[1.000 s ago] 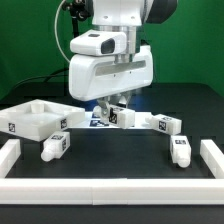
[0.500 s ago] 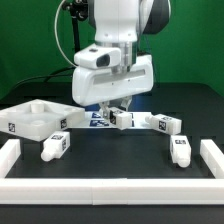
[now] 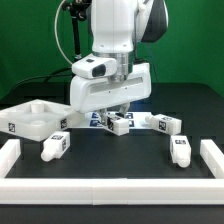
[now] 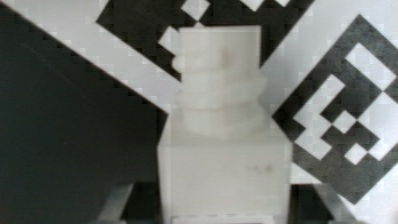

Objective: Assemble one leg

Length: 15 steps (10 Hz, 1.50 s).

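the pincer (image 3: 118, 117) is low over the tabletop (image 3: 110, 165), just beside the marker board (image 3: 98, 119). it appears pressed onto one leg (image 3: 121, 125). in the wrist view the leg (image 4: 217, 120) fills the gap between the jaws, both sides flush, so it sits directly inside the grasp rather than off to a side. its long axis runs crosswise to the closing line, and its stepped end reaches out over the board's tags (image 4: 356, 110). three other legs lie well apart. with only one arm, the next move likely is to open and let go of the leg.
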Tool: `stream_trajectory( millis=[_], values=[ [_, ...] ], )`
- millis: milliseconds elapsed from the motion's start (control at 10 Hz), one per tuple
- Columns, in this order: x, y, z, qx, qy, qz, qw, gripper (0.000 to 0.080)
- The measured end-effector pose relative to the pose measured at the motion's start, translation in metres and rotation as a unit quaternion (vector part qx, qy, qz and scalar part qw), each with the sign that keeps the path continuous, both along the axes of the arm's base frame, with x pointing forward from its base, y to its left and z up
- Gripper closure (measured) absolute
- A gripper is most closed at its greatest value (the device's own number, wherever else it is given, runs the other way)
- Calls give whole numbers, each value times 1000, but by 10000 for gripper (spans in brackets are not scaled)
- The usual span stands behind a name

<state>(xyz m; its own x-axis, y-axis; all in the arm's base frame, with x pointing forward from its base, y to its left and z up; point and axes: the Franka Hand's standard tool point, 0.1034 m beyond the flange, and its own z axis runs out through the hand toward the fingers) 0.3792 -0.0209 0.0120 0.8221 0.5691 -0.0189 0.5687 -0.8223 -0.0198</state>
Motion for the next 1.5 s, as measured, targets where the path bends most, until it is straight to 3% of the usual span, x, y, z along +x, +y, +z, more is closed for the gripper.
stream_trajectory(
  millis=[100, 200, 300, 400, 600, 800, 900, 1100, 1500],
  values=[
    [0, 0, 0, 0, 0, 0, 1000, 393],
    [0, 0, 0, 0, 0, 0, 1000, 393],
    [0, 1, 3, -1, 16, -22, 1000, 232],
    [13, 4, 23, -7, 43, -55, 998, 169],
    [55, 22, 50, -18, 62, -126, 990, 153],
    [101, 44, 63, -16, 59, -211, 976, 150],
    [118, 65, 64, -16, 50, -241, 969, 150],
    [129, 97, 60, -22, 32, -252, 967, 150],
    [128, 93, 60, -19, 33, -246, 969, 150]
  ],
)
